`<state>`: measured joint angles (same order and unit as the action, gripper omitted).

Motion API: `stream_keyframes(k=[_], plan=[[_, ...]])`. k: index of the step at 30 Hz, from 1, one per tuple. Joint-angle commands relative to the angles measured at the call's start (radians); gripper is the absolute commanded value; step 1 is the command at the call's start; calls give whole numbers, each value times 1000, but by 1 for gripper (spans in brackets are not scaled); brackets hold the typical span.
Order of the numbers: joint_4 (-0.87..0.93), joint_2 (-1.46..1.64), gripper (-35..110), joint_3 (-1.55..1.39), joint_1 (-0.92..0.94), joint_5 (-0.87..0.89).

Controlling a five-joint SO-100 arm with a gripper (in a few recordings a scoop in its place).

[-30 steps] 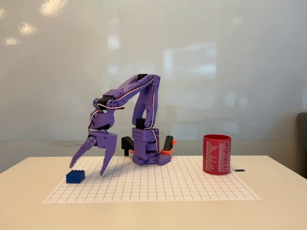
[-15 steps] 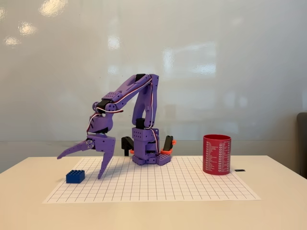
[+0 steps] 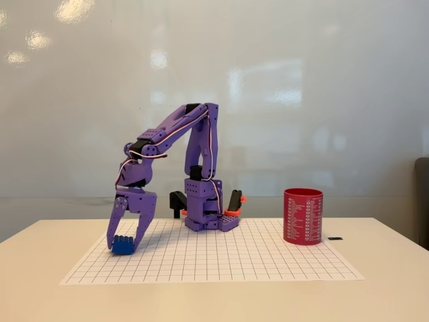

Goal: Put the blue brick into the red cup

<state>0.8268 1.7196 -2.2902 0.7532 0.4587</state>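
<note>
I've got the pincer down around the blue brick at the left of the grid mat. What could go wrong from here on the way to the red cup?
1. The pincer grips the blue brick near its fingertips, low on the grid mat; a shallow hold could slip on lifting.
2. The red cup stands far right and tall; a low carry could hit its rim or wall.
3. The cup's mouth is narrow, so an off-centre release may miss.

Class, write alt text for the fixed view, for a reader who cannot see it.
A purple robot arm reaches down at the left of a white grid mat, its hand closed around the blue brick on the mat. The red cup stands upright at the mat's right side, far from the brick, on a pale table before a glossy white wall.
</note>
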Motion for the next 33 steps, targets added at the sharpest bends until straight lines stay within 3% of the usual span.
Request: stream_keyframes(k=[1, 9, 15, 24, 33], plan=[[14, 26, -1, 80, 43, 5], [255, 110, -1, 515, 83, -48], [345, 156, -1, 693, -44, -114], [574, 215, -1, 891, -471, -184], [811, 371, -1, 908, -1123, -215]])
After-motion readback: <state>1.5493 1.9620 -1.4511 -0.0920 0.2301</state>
